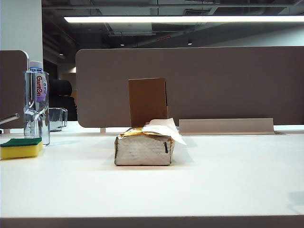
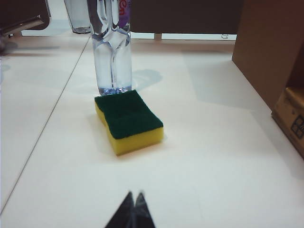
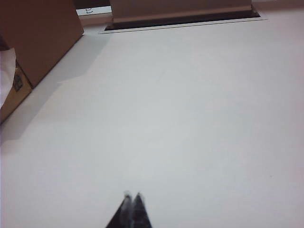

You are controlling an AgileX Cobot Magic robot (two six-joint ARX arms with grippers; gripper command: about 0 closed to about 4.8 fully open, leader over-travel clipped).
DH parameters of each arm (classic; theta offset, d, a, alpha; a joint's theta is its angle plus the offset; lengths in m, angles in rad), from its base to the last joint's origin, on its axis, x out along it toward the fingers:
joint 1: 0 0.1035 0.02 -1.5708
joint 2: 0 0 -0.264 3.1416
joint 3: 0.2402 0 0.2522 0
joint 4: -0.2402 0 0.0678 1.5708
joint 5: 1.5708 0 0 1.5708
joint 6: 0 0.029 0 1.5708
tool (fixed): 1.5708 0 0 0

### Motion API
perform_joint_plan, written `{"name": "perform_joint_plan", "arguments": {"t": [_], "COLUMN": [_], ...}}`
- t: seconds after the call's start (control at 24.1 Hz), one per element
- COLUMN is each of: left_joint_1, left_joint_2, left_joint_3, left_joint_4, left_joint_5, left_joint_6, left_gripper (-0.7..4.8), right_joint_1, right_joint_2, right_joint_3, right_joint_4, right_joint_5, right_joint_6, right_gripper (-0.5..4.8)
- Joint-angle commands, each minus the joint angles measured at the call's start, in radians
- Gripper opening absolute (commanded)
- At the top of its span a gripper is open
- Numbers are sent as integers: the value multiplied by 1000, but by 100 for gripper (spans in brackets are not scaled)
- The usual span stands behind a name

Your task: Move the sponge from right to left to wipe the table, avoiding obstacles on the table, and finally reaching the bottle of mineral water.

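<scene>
Ahead of the clenched left gripper (image 2: 134, 195) lay the sponge (image 2: 129, 120), long axis pointing away, touching the Ganten bottle (image 2: 111, 47); the clenched right gripper (image 3: 132, 195) stood farther off.

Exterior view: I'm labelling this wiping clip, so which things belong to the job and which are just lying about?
Job:
sponge
table
bottle of mineral water
tissue pack, obstacle
cardboard box, obstacle

Lying about:
glass
desk divider

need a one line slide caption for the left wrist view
Sponge rests on the table against the water bottle, left hand shut and clear of it.
</scene>
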Motion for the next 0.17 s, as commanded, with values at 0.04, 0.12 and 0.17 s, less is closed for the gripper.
{"name": "perform_joint_plan", "arguments": {"t": [0.04, 0.12, 0.17], "left_joint_1": [0, 0, 0], "left_joint_2": [0, 0, 0], "left_joint_3": [3, 3, 3], "left_joint_4": [7, 7, 7], "left_joint_5": [-2, -2, -2], "left_joint_6": [-3, -3, -3], "left_gripper": [-5, -5, -5], "right_joint_1": [0, 0, 0], "right_joint_2": [0, 0, 0], "right_joint_3": [-1, -1, -1], "right_joint_4": [5, 5, 5], "right_joint_5": [2, 2, 2], "right_joint_6": [-3, -3, -3], "right_gripper": [-5, -5, -5]}}
